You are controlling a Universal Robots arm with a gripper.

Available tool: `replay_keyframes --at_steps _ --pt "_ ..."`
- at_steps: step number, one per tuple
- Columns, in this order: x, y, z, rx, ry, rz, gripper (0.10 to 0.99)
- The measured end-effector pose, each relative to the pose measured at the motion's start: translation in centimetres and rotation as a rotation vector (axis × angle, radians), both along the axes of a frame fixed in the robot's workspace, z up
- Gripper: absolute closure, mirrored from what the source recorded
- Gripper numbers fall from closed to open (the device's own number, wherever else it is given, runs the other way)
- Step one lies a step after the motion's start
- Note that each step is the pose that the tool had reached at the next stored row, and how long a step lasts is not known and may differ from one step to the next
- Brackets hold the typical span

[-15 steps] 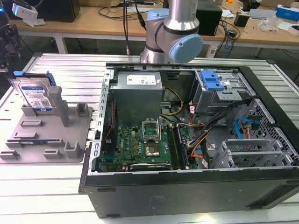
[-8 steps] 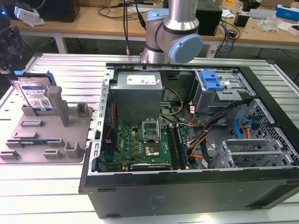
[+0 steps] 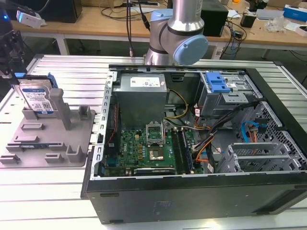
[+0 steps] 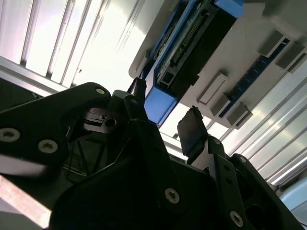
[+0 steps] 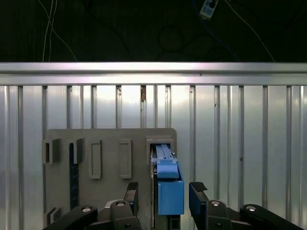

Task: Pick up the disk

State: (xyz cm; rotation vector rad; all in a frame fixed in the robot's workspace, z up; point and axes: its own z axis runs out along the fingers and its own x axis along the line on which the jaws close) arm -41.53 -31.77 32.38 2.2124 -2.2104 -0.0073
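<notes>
Start at the gripper (image 5: pixel 164 195). Its jaws stand open, holding nothing. In both wrist views the two fingers (image 5: pixel 197 191) straddle the disk (image 5: pixel 170 190), one on each broad face, with a gap showing on either side. One gap is narrower than the other, so judge the gripper slightly off centre across the disk's thickness.

The disk stands on edge in a slot of the grey tray (image 5: pixel 110 143), with its blue rail end facing the gripper. Its long axis runs between the fingers and away from the wrist, and its thin dimension lies along the line of closing. How far the fingertips reach down past the top edge cannot be told.

Note the tray post (image 3: pixel 56 101) just beside the disk on the exterior view's right; it limits room for a finger on that face. Beyond the tray lies the ribbed metal table (image 5: pixel 240 124). The open computer case (image 3: pixel 192 201) sits well apart, toward the exterior view's right.
</notes>
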Motion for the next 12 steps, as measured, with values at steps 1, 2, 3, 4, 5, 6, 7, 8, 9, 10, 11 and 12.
replay_keyframes --at_steps 1,2,3,4,5,6,7,8,9,10,11,12 --pt "0.0 0.0 -0.11 0.0 -0.0001 0.0 0.545" --pt "0.0 0.0 -0.17 0.0 0.0 0.0 0.545" --pt "0.0 0.0 -0.25 0.0 0.0 0.0 0.545" --pt "0.0 0.0 -0.33 0.0 -0.0001 0.0 0.545" --pt "0.0 0.0 -0.47 0.0 -0.0001 0.0 0.545" --pt "0.0 0.0 -0.6 0.0 -0.0001 0.0 0.545" --pt "0.0 0.0 -0.74 0.0 0.0 0.0 0.545" --pt "0.0 0.0 -0.89 0.0 -0.0001 0.0 0.545" --pt "0.0 0.0 -1.04 0.0 -0.0001 0.0 0.545" --pt "0.0 0.0 -1.13 0.0 -0.0001 0.0 0.545" --pt "0.0 0.0 -1.28 0.0 -0.0001 0.0 0.545" --pt "0.0 0.0 -1.36 0.0 -0.0001 0.0 0.545"
